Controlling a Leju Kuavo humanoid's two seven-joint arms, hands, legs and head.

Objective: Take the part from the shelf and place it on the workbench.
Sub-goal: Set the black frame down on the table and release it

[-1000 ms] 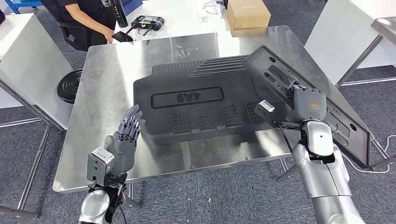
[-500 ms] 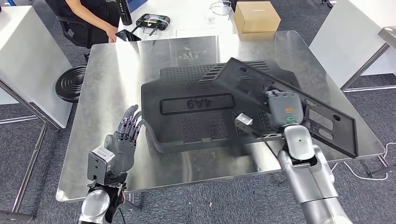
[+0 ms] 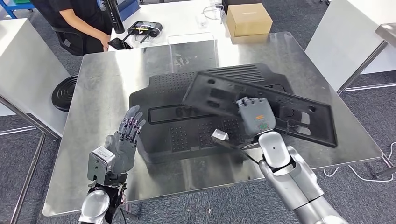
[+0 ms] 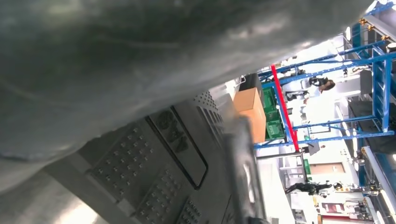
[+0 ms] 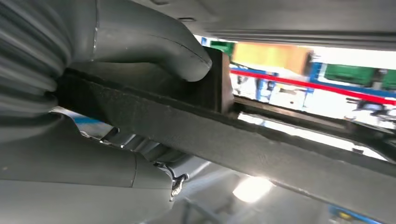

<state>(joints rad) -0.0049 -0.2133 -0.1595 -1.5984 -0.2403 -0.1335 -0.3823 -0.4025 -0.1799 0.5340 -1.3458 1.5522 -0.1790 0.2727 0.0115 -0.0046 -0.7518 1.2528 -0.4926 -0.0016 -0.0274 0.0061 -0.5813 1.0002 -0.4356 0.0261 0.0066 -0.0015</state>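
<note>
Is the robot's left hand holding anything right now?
No. In the head view the left hand hangs open with fingers spread beside the large black mat, while the right hand grips the flat black panel.

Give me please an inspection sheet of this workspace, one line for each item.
Surface: steel workbench, reflective.
Job's things: flat black part held over large black mat lying on the bench.
Clutter: cardboard box at far edge.
Hands: right hand grips the part; left hand holds nothing, fingers apart, near mat's corner.
Cables: white cable on floor, right.
Surroundings: seated person, controller, black round base on carpet.
</note>
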